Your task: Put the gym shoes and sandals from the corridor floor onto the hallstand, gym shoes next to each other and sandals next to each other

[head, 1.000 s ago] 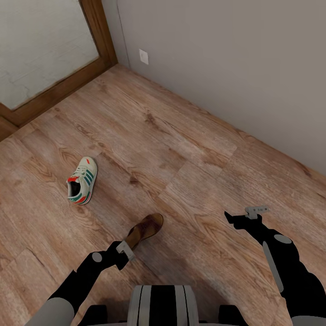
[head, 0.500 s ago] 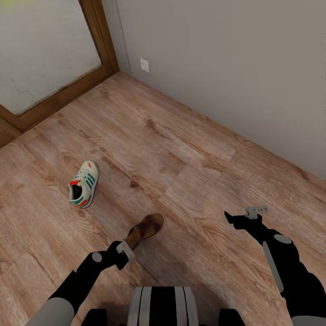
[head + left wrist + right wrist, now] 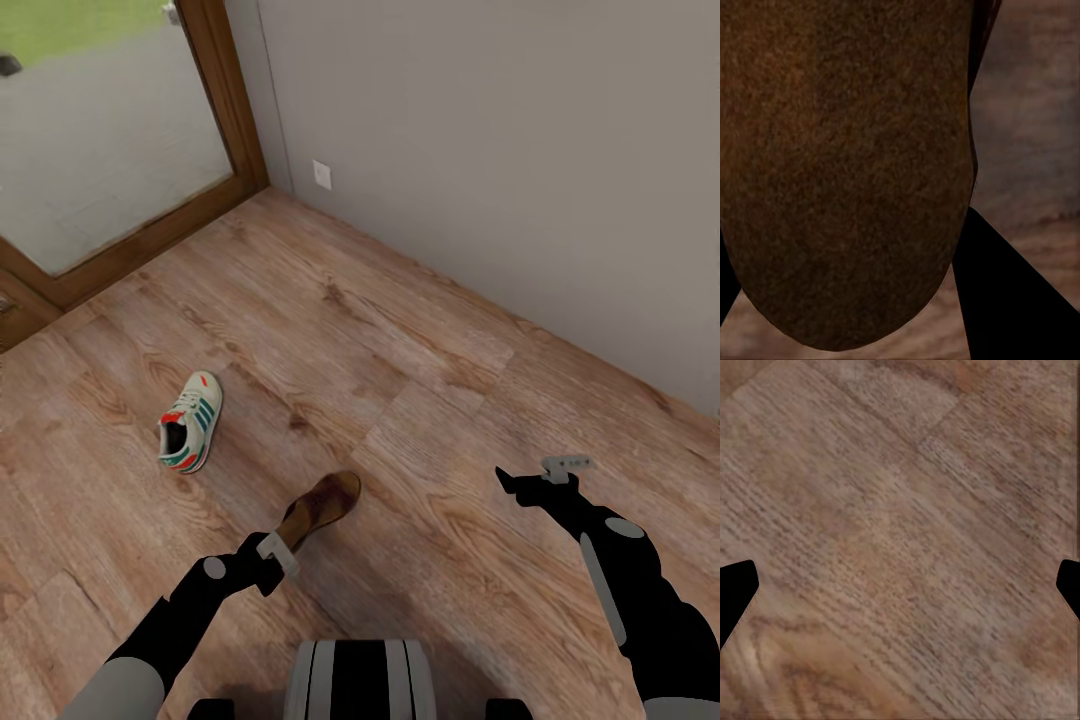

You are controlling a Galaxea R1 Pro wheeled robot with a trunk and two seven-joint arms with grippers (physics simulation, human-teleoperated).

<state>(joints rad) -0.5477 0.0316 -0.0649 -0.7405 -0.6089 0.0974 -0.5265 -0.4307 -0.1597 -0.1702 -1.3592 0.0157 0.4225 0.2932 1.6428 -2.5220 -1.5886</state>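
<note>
Wood floor (image 3: 420, 330), lone sneaker (image 3: 190, 434).

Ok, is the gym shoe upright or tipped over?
Upright. In the head view the gym shoe sits sole-down on the floor, with laces and opening facing up and the green side stripes showing.

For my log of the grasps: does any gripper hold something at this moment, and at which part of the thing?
The left gripper holds a brown sandal at the end nearest the robot; which end that is cannot be told. The right gripper is open and holds nothing.
</note>
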